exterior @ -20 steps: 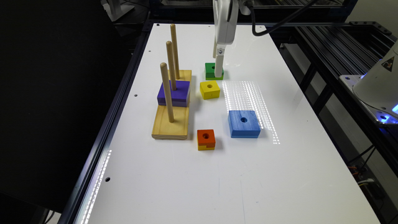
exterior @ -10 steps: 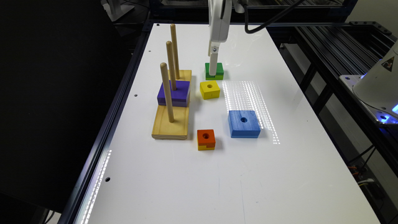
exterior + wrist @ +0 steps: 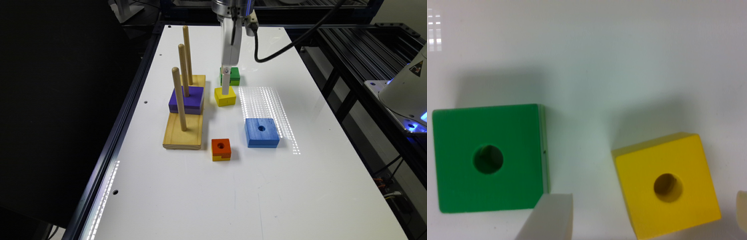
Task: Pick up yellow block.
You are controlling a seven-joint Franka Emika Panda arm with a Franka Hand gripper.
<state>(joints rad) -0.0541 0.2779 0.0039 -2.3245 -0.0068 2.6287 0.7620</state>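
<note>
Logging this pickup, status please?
Gripper open, straddling yellow block. Block on table, not gripped. Green block beside one finger, apart.

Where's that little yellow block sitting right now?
In the exterior view the yellow block sits on the white table, just nearer the camera than the green block and right of the purple block.

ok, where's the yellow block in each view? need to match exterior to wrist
Exterior view: yellow block lies mid-table, just nearer the camera than the green block, partly behind the gripper.
Wrist view: yellow block lies between the two fingertips, rotated slightly.
Shared landmark: the green block, right beside it.
</note>
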